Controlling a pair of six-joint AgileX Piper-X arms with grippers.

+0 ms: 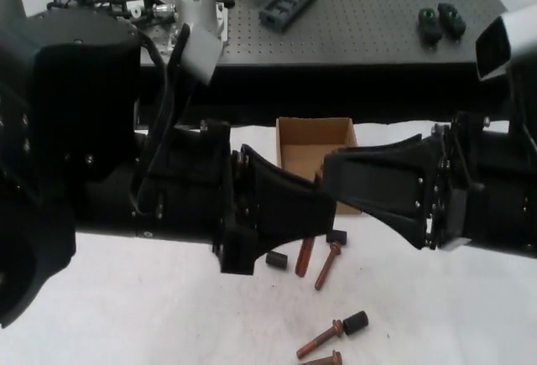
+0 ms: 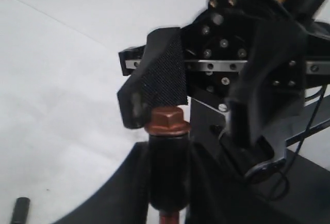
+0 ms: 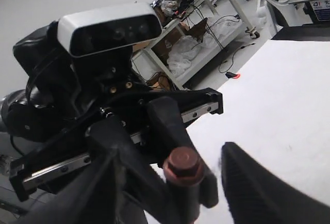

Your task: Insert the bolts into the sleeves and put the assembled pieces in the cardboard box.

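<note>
A black sleeve with a copper bolt seated in it was clamped between the closed fingers of the left gripper, by the near edge of the cardboard box. The right gripper was spread wide, nothing held, one pad just beside the bolt head.

The bolt was coppery metal with a dull sheen on its head. The sleeve round it was smooth black and faintly glossy. The finger pad had a rough, finely dotted black face, and the rail behind it was bare metal with screws. The box was matt brown cardboard. The white cloth looked soft and slightly rumpled. The perforated board was dark, matt metal.
</note>
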